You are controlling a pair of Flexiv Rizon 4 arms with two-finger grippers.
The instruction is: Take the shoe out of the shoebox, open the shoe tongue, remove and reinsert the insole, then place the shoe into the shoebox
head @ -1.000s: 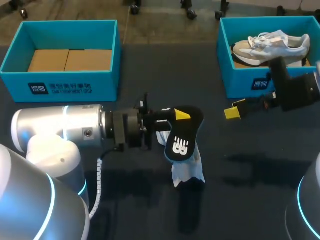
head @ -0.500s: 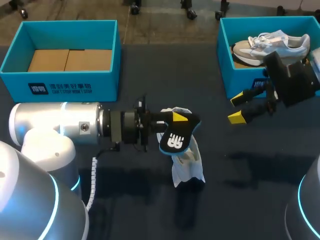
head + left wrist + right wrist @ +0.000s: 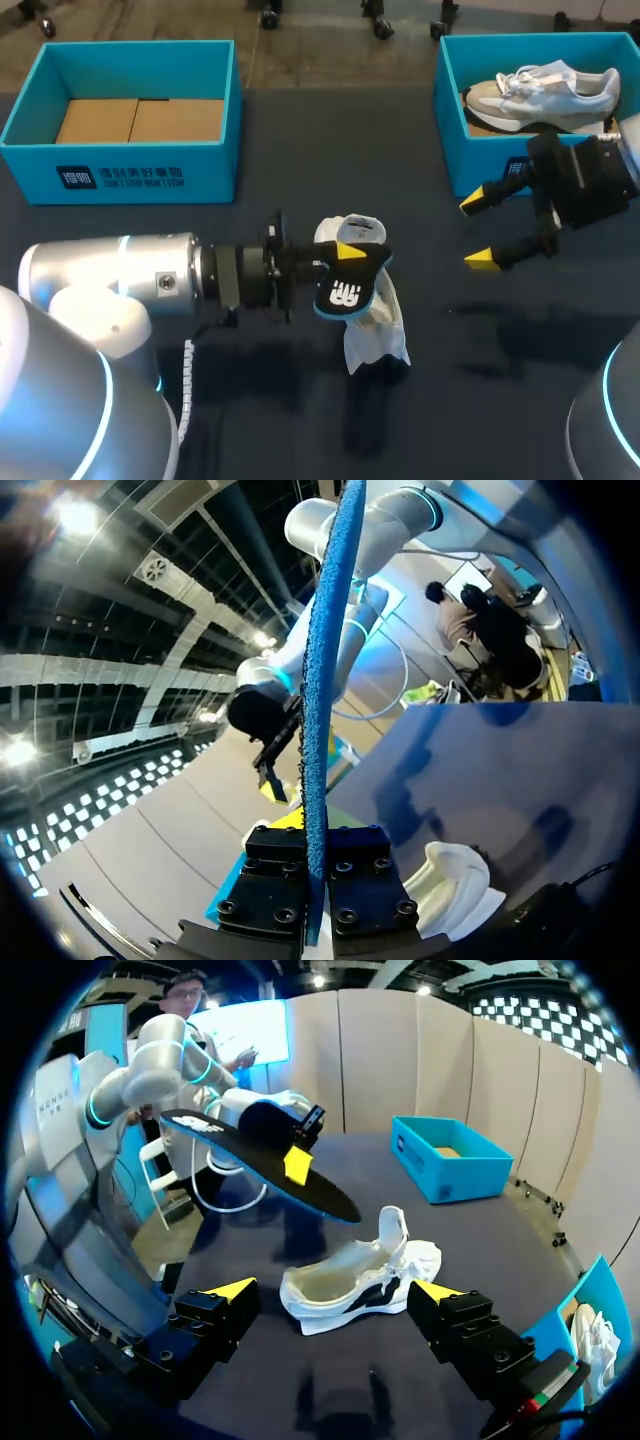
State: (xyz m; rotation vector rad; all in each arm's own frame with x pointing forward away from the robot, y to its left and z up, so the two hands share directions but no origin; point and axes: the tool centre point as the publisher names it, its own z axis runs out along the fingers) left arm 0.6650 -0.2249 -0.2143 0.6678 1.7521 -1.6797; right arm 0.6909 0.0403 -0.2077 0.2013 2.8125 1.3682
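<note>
The left end effector (image 3: 346, 258) was clenched on the thin insole (image 3: 345, 292), just above the white shoe (image 3: 372, 325) lying on the counter (image 3: 300, 150). The insole looked light and fairly stiff, likely best gripped near the heel. The right end effector (image 3: 476, 232) hung released, well apart from the shoe.

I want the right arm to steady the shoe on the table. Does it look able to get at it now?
Probably yes. The right tool is open, the shoe lies ahead of it, and nothing stands between them. The left tool holds the insole above the shoe, so approach low.
</note>
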